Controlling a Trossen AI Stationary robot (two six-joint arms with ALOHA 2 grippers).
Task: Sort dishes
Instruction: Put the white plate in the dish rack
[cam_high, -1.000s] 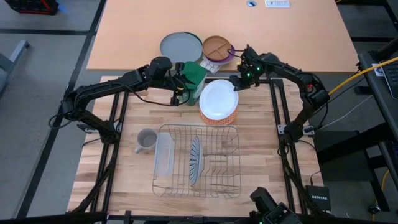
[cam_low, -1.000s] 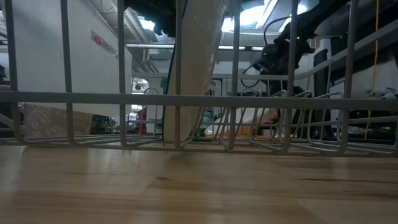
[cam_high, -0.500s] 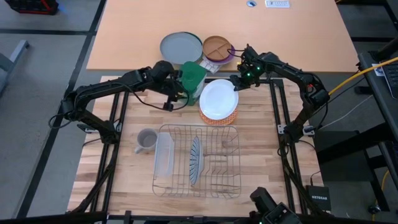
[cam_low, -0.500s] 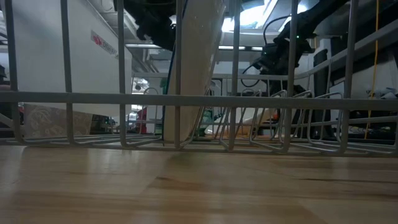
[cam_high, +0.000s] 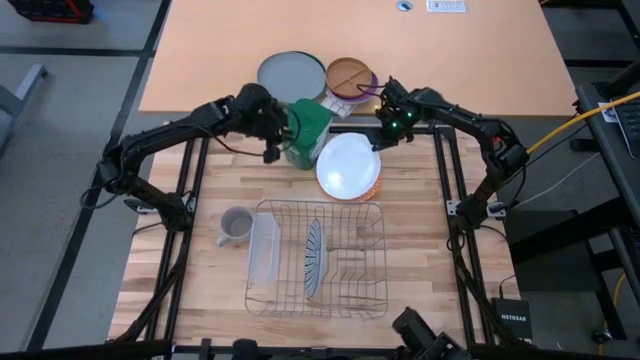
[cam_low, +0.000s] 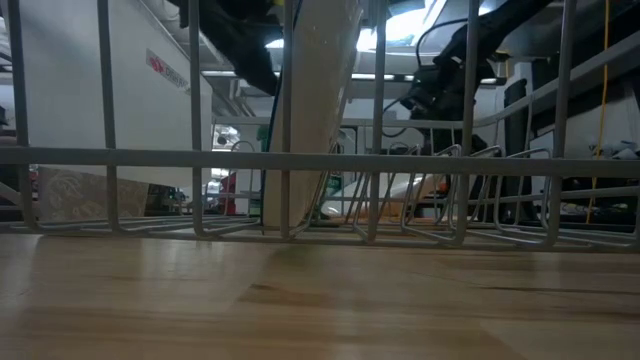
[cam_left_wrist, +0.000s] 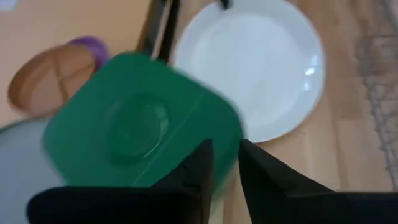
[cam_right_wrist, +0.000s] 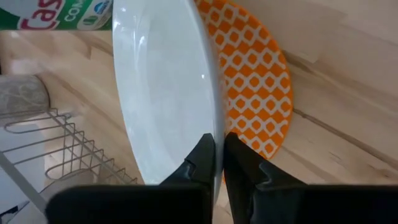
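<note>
Wooden tabletop carries a wire dish rack (cam_high: 317, 257) with the striped plate (cam_high: 314, 258) standing on edge in it and a grey mug (cam_high: 235, 225) beside it. Right gripper (cam_right_wrist: 217, 149) is pinched tight on the rim of the white plate (cam_high: 347, 166), tilting it off the orange plate (cam_right_wrist: 258, 87) beneath. Just beside it, the left gripper (cam_left_wrist: 222, 163) sits narrowly parted at the green box (cam_high: 306, 130); whether it grips I cannot tell. Behind lie a grey plate (cam_high: 291, 75) and a wooden plate (cam_high: 351, 77).

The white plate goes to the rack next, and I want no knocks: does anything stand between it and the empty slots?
Nothing visible does. The white plate, pinched by the right gripper, hangs over the orange plate; bare wood separates it from the rack.
</note>
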